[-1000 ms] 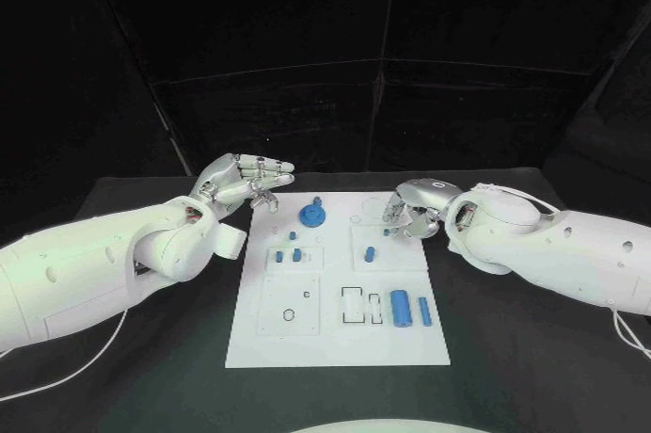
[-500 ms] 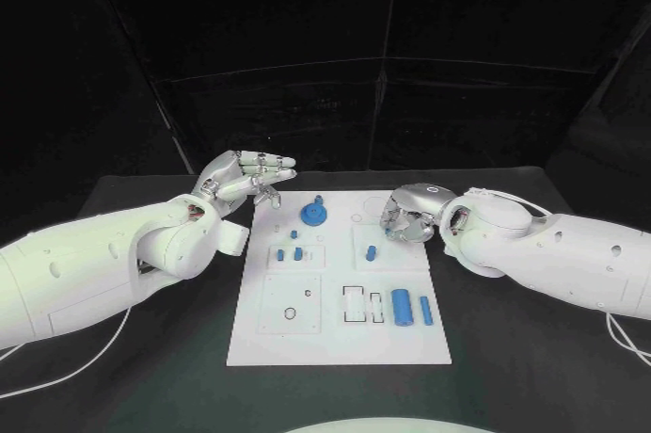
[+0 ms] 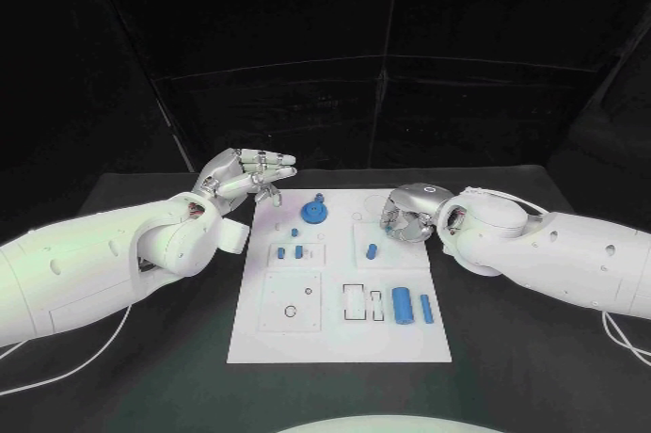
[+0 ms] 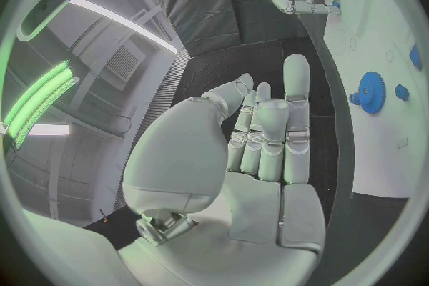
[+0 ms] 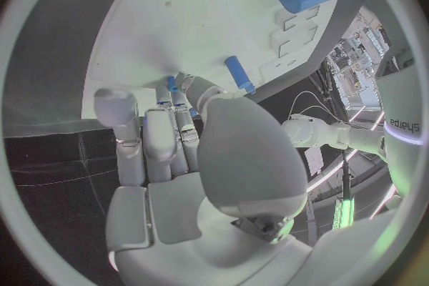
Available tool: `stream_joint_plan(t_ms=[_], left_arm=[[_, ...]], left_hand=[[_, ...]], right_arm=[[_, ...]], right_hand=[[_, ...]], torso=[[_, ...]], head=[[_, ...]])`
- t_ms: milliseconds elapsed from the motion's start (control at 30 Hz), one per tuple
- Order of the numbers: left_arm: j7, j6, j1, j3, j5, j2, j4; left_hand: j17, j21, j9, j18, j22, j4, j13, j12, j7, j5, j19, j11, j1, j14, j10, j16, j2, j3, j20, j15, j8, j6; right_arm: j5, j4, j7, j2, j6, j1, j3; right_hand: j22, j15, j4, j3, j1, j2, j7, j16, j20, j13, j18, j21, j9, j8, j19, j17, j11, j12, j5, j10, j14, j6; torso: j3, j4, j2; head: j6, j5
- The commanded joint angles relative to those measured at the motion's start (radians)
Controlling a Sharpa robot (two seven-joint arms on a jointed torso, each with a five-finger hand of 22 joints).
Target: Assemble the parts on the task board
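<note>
Right, watch your right hand (image 3: 407, 213): it sits low over the far right part of the task board (image 3: 340, 344), fingers curled tight. In the right wrist view a small blue part (image 5: 171, 83) shows at the fingertips (image 5: 166, 94), and I judge it pinched there, though the thumb hides most of the hold. That hold is your risk. The part is tiny and barely clamped, so a tilt of the wrist could let it roll out or go into its socket crooked. You also can't see the socket under the hand, so you could press down off-centre and jam it.

Your left hand (image 3: 249, 177) is raised off the board's far left corner, fingers straight and loosely apart, holding nothing.

Now the surroundings. A short blue peg (image 3: 369, 253) stands just beside the right hand on its near side, and a careless sweep of the fingers would knock it. The blue gear (image 3: 315, 212) sits between the two hands at the far edge, close enough to clip if the left hand drops in. Two stubby pegs (image 3: 289, 253) are further left. The big blue cylinder (image 3: 401, 306) and slim pin (image 3: 424, 309) lie near you, well apart from both hands.
</note>
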State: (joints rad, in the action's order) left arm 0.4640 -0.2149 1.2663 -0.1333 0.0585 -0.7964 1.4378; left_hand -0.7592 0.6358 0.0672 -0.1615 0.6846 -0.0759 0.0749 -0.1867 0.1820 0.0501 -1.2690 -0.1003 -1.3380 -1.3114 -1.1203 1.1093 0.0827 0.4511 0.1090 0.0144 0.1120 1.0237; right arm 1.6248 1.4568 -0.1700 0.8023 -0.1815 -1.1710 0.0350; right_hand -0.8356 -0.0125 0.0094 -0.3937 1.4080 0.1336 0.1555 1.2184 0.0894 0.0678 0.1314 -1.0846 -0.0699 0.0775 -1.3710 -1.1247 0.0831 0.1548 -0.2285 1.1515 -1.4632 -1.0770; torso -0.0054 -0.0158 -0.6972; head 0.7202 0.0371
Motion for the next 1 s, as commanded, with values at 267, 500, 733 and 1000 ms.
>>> stream_joint_plan(t_ms=[267,500,733,1000], left_arm=[[0.003,0.013,0.001,0.001,-0.007,-0.001,0.002],[0.000,0.014,0.001,0.001,-0.007,-0.003,0.002],[-0.002,0.016,0.001,0.001,-0.007,-0.003,0.000],[-0.005,0.017,0.001,0.001,-0.007,-0.003,-0.005]], left_hand=[[0.010,-0.005,-0.001,-0.019,-0.002,0.000,-0.002,-0.001,0.003,0.000,0.010,-0.007,0.010,0.010,0.006,-0.009,0.002,-0.009,0.001,0.002,-0.004,-0.011],[0.012,-0.006,-0.001,-0.019,-0.002,0.000,-0.002,-0.001,0.003,0.000,0.011,-0.007,0.009,0.011,0.007,-0.011,0.002,-0.009,0.001,0.002,-0.004,-0.012],[0.012,-0.006,-0.001,-0.019,-0.002,0.000,-0.002,-0.001,0.003,0.000,0.011,-0.007,0.009,0.011,0.007,-0.011,0.002,-0.009,0.001,0.002,-0.004,-0.012],[0.015,-0.006,-0.001,-0.019,-0.002,-0.001,-0.002,-0.001,0.003,0.000,0.012,-0.008,0.009,0.013,0.008,-0.012,0.002,-0.009,0.002,0.002,-0.004,-0.013]], right_arm=[[0.074,0.005,-0.054,-0.006,0.010,0.001,0.001],[0.092,0.011,-0.056,-0.006,-0.031,0.002,0.001],[0.096,0.025,-0.047,-0.003,-0.072,0.003,0.001],[0.095,0.063,-0.048,0.028,-0.098,0.003,0.000]], right_hand=[[-0.064,-0.002,-0.032,-0.057,0.032,-0.018,-0.005,0.025,-0.002,0.002,-0.014,-0.056,-0.003,0.003,-0.004,-0.009,-0.006,0.014,0.047,0.027,-0.051,-0.027],[-0.104,-0.005,-0.053,-0.099,0.040,-0.042,-0.010,0.034,-0.005,0.007,-0.018,-0.092,-0.005,0.010,-0.002,-0.006,-0.013,0.023,0.113,0.049,-0.049,-0.051],[-0.126,-0.007,-0.053,-0.104,0.022,-0.042,-0.013,0.039,-0.006,0.009,-0.021,-0.110,-0.006,0.011,-0.002,-0.004,-0.015,0.026,0.125,0.055,-0.048,-0.059],[-0.134,-0.007,-0.053,-0.104,0.014,-0.040,-0.014,0.040,-0.006,0.010,-0.021,-0.117,-0.006,0.011,-0.002,-0.002,-0.017,0.026,0.131,0.056,-0.048,-0.061]], torso=[[-0.0002,-0.0005,0.001],[0.0002,0.0003,0.001],[0.0000,0.0010,0.001],[-0.0007,-0.0019,0.002]], head=[[0.003,-0.001],[0.004,-0.001],[0.004,-0.002],[0.003,0.001]])
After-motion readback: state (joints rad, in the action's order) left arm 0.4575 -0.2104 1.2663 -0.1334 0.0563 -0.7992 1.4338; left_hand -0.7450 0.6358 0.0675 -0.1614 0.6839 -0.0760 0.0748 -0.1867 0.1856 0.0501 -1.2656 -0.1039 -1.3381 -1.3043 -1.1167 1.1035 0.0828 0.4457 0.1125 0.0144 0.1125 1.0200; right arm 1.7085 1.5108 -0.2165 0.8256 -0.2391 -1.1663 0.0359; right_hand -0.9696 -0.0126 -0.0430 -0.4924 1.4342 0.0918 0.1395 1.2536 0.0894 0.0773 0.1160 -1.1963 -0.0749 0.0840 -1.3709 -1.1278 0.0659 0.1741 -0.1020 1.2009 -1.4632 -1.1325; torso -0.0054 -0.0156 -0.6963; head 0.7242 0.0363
